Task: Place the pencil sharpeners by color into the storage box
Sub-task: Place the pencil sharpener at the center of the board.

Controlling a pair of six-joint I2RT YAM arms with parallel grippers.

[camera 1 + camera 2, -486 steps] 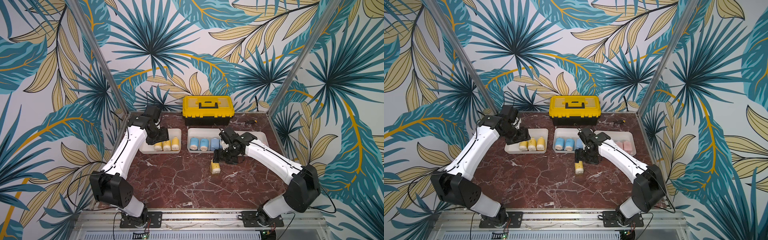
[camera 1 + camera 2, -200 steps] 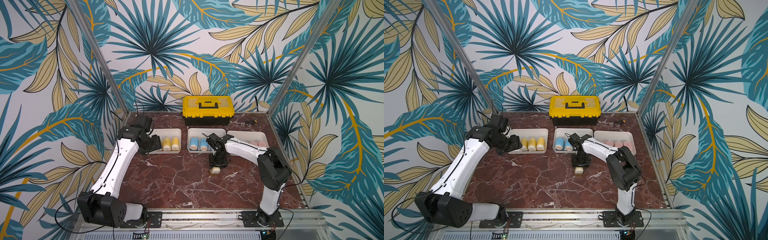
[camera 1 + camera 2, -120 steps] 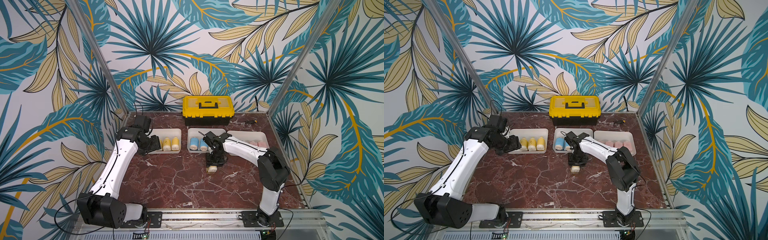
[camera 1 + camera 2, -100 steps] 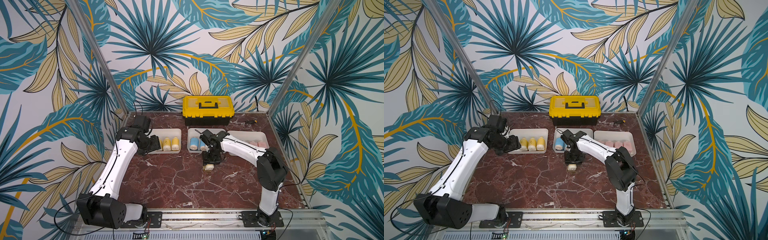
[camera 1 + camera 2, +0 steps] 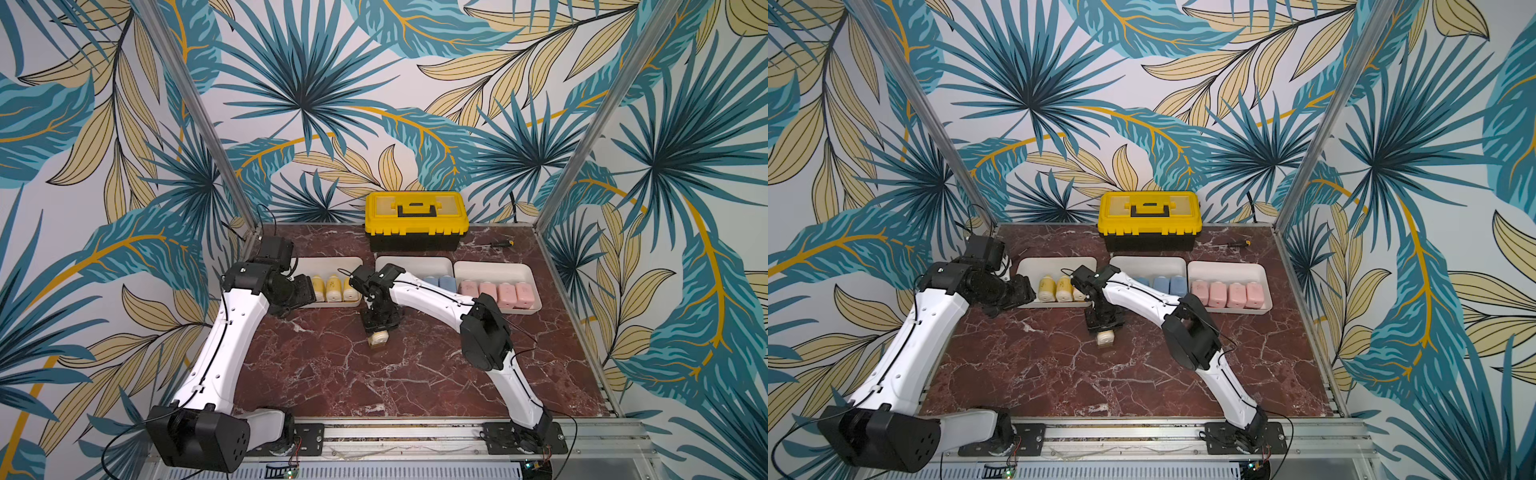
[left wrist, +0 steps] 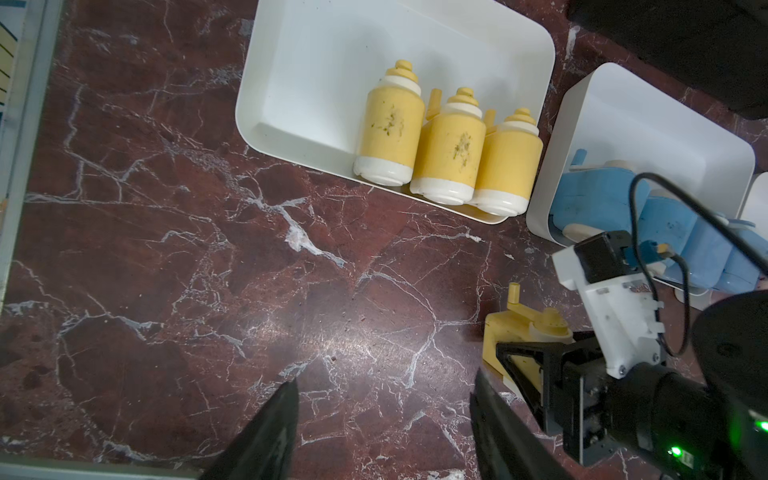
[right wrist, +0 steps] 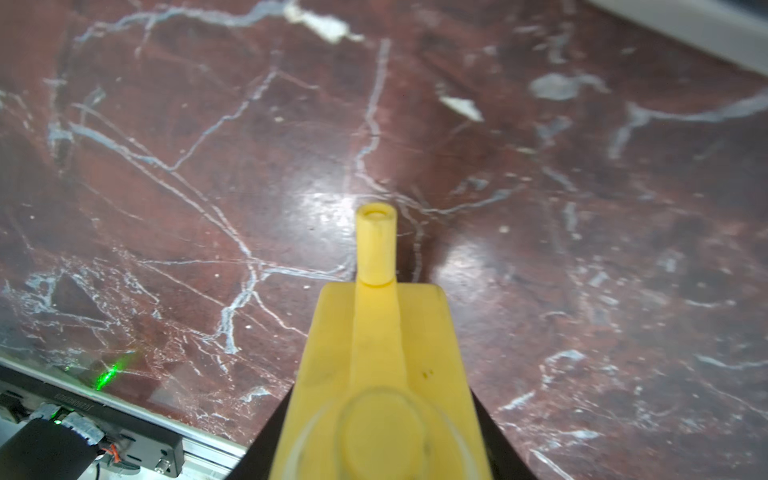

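One yellow sharpener (image 5: pixel 377 338) outstanding: right gripper (image 5: pixel 376 328) clamped on it, base hanging below the jaws, low over the table (image 5: pixel 332 374).
Left gripper (image 6: pixel 384 380) jaws apart, empty. Clear the rim of the tray (image 5: pixel 328 262) ahead of the left jaws, lower beside the three yellows (image 6: pixel 449 153), seat before opening.

Looks like a robotics test cell in a lab, not a home or shop. Is boxed in by leaf-print wall panels (image 5: pixel 291 104) on slanting aluminium posts (image 5: pixel 203 124), around a red marble-pattern tabletop (image 5: pixel 332 374) in the middle of the frame. Carries along the lower edge an aluminium rail (image 5: pixel 395 434) with the left arm (image 5: pixel 224 332) and right arm (image 5: pixel 432 297) bolted to black base plates (image 5: pixel 307 436), plus a yellow-and-black toolbox (image 5: pixel 415 220) at centre back.
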